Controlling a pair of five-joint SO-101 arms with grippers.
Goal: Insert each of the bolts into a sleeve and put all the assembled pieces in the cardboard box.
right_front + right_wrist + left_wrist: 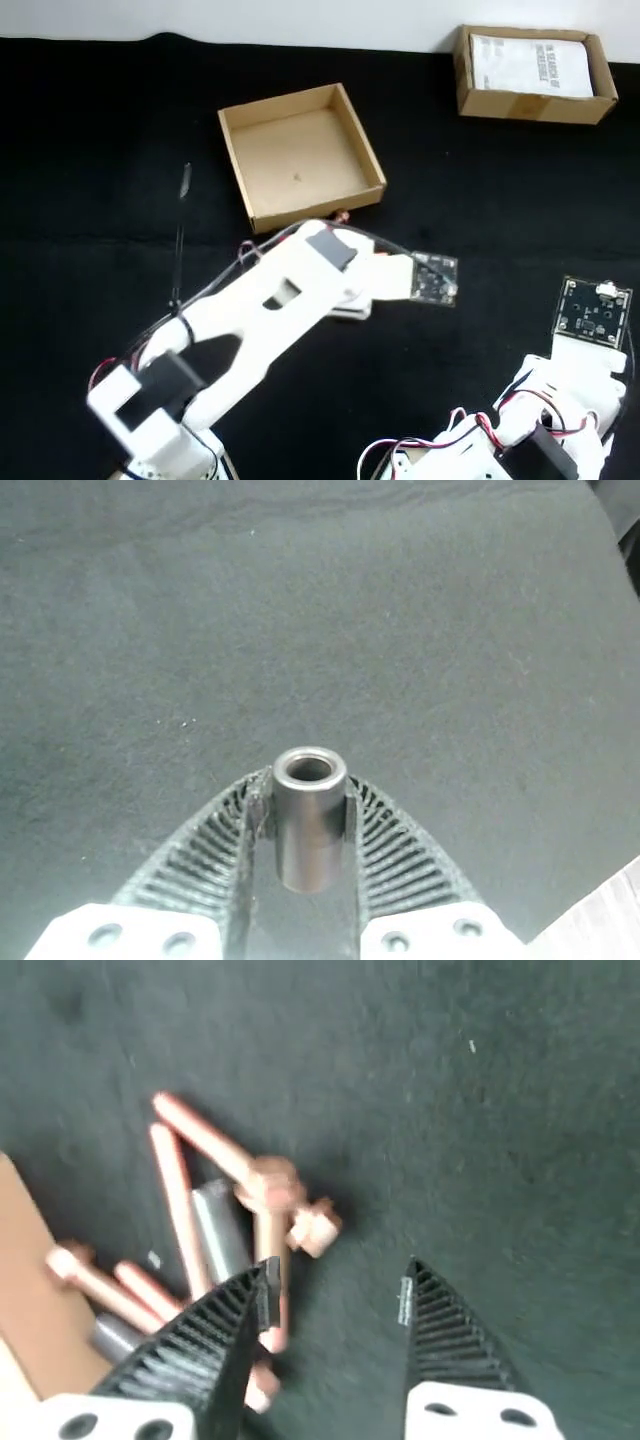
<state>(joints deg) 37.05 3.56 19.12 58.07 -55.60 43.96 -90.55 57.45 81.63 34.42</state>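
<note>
Several copper bolts (pixel 215 1150) and grey sleeves (pixel 222 1230) lie heaped on the black cloth beside the wall of the cardboard box (pixel 30 1300). My left gripper (pixel 335 1285) hangs open just above and beside the heap, with nothing between its fingers. In the high view the left arm (pixel 300 290) stretches toward the front wall of the open cardboard box (pixel 300 150), and a bit of copper bolt (pixel 341 215) peeks out there. My right gripper (pixel 305 820) is shut on a grey metal sleeve (pixel 308 815), held upright with its bore showing.
A second cardboard box (pixel 530 72) holding a printed sheet stands at the back right. A thin dark cable runs up from the left arm, left of the open box. The right arm (pixel 560 400) sits at the front right over black cloth.
</note>
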